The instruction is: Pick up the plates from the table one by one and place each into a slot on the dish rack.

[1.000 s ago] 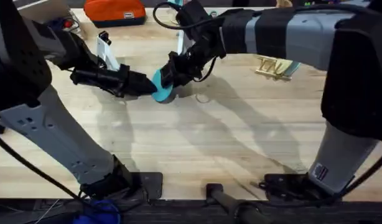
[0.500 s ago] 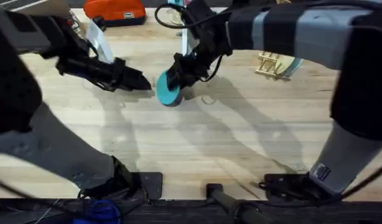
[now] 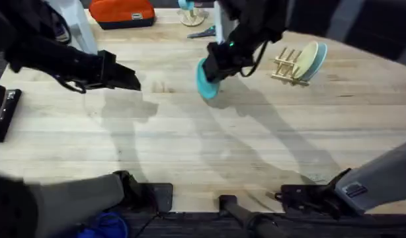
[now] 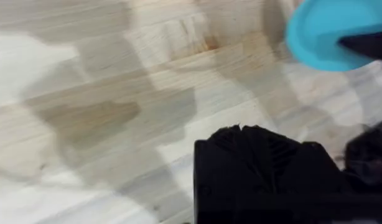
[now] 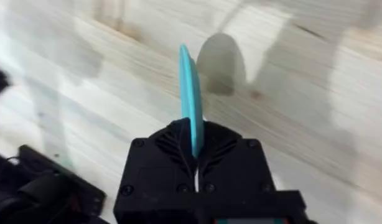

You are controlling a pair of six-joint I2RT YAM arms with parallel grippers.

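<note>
My right gripper (image 3: 213,71) pinches teal-blue plate (image 3: 204,80) by rim, plate edge-on between my fingers (image 5: 172,149), lifted off table (image 3: 209,152). Plate sits near middle, left of dish rack (image 3: 287,66). Rack at far right holds pale yellow-green plate (image 3: 309,58) upright among pegs. My left gripper (image 3: 131,79) hangs over left side of table, fingers pressed together, nothing held, well apart from teal plate.

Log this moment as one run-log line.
right gripper: shut on round teal-blue plate, above table | left gripper: shut, holding nothing | small pale wooden dish rack: holds plates
</note>
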